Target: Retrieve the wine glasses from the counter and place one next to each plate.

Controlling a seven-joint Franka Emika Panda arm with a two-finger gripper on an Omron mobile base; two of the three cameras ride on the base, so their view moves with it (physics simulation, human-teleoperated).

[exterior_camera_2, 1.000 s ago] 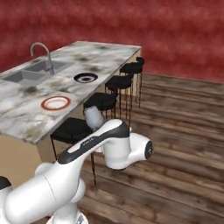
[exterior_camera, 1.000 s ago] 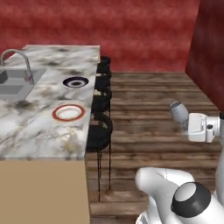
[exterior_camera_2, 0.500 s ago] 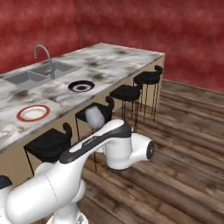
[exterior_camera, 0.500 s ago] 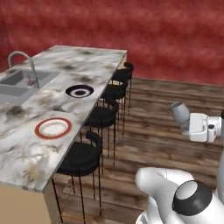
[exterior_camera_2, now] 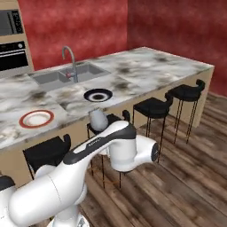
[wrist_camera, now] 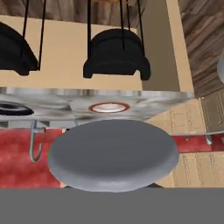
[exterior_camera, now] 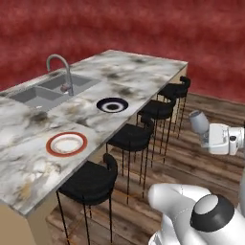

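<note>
We see marble island (exterior_camera: pixel 143 72) well left of gripper (exterior_camera: pixel 206 133), long edge facing it. Sink (exterior_camera: pixel 43 93) sunk in island's far side, curved faucet (exterior_camera: pixel 60 72) upright beside basin. Four black stools (exterior_camera: pixel 129 136) in row along island's near edge, between it and gripper, seats tucked under overhang. Dark wood floor (exterior_camera: pixel 191 162) below gripper. Red wall (exterior_camera: pixel 143 28) beyond island. In right base view, built-in oven (exterior_camera_2: pixel 13 55) past sink end.
</note>
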